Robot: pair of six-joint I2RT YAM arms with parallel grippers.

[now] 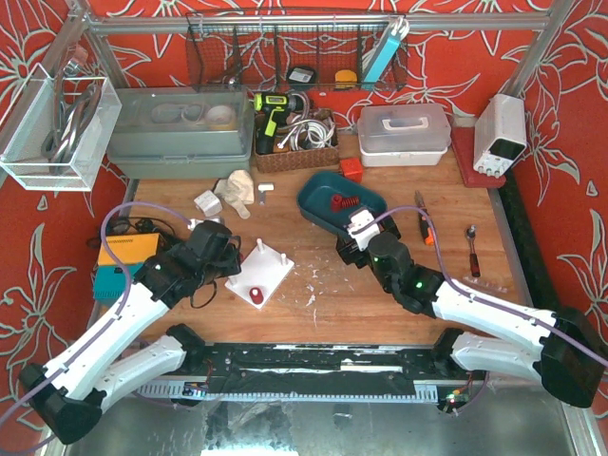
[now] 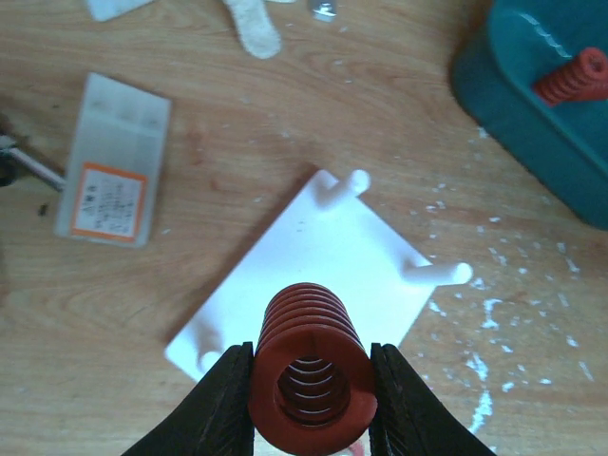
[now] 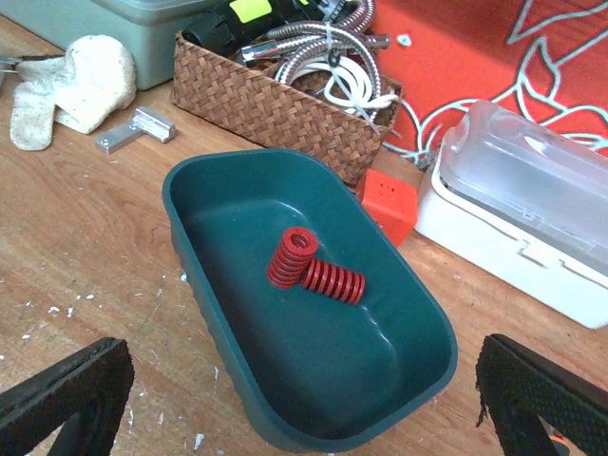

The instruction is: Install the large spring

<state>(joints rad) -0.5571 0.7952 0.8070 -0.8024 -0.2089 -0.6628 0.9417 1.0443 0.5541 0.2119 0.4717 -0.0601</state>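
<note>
- Large spring (image 2: pixel 309 328): red, heavy coil. It is held in the air with its bore facing the left wrist camera, by the left side of the base plate.
- Left gripper (image 2: pixel 312 380): jaws clamped on the large spring, one black finger (image 2: pixel 223 404) pressed to each flank.
- Base plate (image 2: pixel 332 242): white and square, lying flat on the wooden table (image 2: pixel 285 104) with one corner toward the arms. Upright pegs show at three corners: far peg (image 2: pixel 353 182), right peg (image 2: pixel 445 274), left peg (image 2: pixel 209 361). The fourth corner is the near one, with another red spring already on its peg.
- Right gripper (image 3: pixel 299 389): jaws wide apart and holding nothing, poised just short of the tray.
- Tray (image 3: pixel 214 185): teal, well apart from the plate. It holds two smaller red springs touching each other, an end-up spring (image 3: pixel 290 256) and a lying spring (image 3: pixel 332 282).
- Step in hand (judgement): placement. The large spring is still high above the table and has yet to be seated on a free peg. The pictures show that it is not yet threaded over a peg.
- Next move (judgement): bring the coil's axis vertical and centred on a free corner post. Press straight down until the bottom turn meets the plate, then part the fingers without tipping the coil.
- Risk (judgement): an off-centre descent could catch a turn on the peg tip or slide the loose plate.
</note>
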